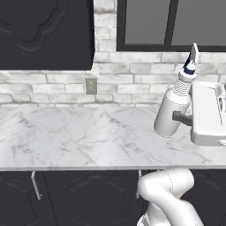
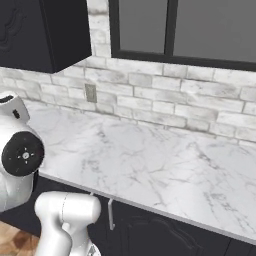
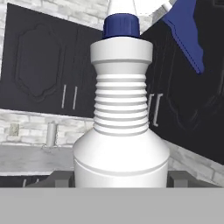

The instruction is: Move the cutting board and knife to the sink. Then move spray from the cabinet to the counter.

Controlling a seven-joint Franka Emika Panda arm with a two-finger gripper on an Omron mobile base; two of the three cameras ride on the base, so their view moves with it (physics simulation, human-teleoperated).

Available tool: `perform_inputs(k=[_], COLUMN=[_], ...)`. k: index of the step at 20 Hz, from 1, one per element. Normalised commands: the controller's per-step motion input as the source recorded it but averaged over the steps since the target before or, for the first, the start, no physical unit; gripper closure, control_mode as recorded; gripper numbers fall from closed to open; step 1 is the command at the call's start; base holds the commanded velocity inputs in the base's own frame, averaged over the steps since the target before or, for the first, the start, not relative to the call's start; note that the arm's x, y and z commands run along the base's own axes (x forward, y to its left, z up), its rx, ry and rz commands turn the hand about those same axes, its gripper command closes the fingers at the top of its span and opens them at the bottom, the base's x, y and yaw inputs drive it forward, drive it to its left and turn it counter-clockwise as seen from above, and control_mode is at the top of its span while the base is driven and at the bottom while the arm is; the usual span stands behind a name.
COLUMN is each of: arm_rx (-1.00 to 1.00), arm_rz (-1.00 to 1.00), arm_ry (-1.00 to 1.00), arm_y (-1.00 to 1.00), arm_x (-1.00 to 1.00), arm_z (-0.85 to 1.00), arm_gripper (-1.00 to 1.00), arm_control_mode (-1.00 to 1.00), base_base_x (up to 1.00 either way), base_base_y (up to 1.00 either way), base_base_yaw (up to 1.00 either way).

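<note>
Above the counter (image 1: pixel 79 132), spray (image 1: pixel 173 110) between hand (image 3: pixel 120 177) fingers.

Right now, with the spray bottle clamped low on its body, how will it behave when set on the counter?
The spray looks like rigid, smooth plastic, so it may slip between the fingers. It is tall and narrow-necked with a trigger head, and tilted above the counter, so it may tip if released before upright.

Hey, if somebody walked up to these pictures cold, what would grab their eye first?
The white spray bottle with its ribbed neck and blue collar looms large in the hand view, clamped in the claw. In the left base view it hangs tilted above the white marble counter, in front of the pale brick wall and dark window.
</note>
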Motion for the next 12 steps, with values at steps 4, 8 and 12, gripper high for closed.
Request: perform_inputs(k=[4, 8, 12], arm_rx=[0.15, 0.13, 0.04], arm_rz=[0.00, 0.00, 0.02], arm_ry=[0.20, 0.17, 0.16], arm_y=[-0.79, -0.77, -0.54], arm_x=[0.37, 0.33, 0.55], arm_z=[-0.14, -0.26, -0.33], arm_gripper=[1.00, 1.00, 1.00], arm_control_mode=[-1.00, -1.00, -1.00], base_base_x=[0.00, 0.00, 0.00], base_base_y=[0.00, 0.00, 0.00], base_base_yaw=[0.00, 0.00, 0.00])
